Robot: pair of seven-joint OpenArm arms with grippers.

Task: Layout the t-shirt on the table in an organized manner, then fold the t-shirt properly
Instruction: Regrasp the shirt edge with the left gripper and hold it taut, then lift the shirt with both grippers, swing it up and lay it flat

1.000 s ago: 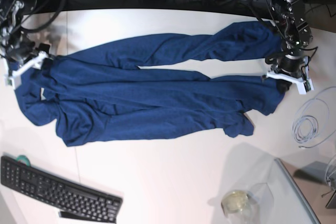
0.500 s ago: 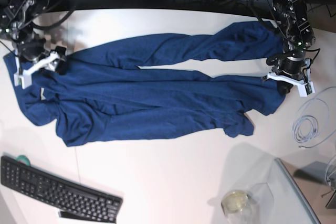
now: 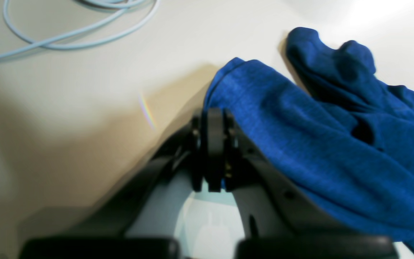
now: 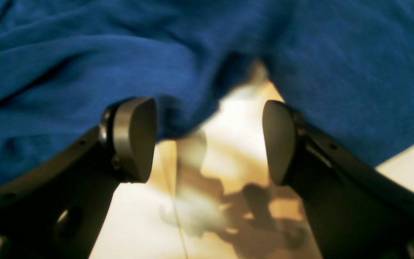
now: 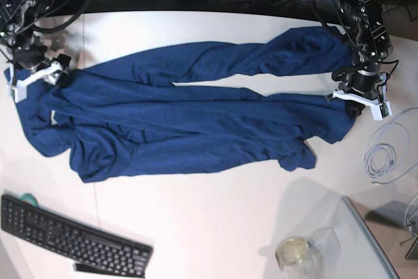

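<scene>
The navy t-shirt [image 5: 196, 129] lies stretched lengthwise across the white table [image 5: 215, 227], wrinkled, with a gap along its upper middle. At its right end my left gripper [image 5: 357, 99] is shut on the cloth's edge. In the left wrist view the jaws [image 3: 214, 118] are pressed together with the t-shirt [image 3: 318, 144] draped over the right finger. At the left end my right gripper [image 5: 31, 78] stands open just above the fabric. The right wrist view shows its fingers [image 4: 135, 136] wide apart over bare table [image 4: 235, 118], with the t-shirt [image 4: 84, 54] bunched beyond them and nothing between them.
A black keyboard [image 5: 72, 240] lies at the front left. A coiled pale cable [image 5: 385, 155] rests right of the left gripper, also seen as the cable [image 3: 67, 36]. A glass jar [image 5: 294, 251] and a clear panel [image 5: 366, 240] sit front right. Dark cables run behind the table's far edge.
My right gripper opened wider, swung a little right, then came back left at the t-shirt's left end. The left gripper stayed shut in place.
</scene>
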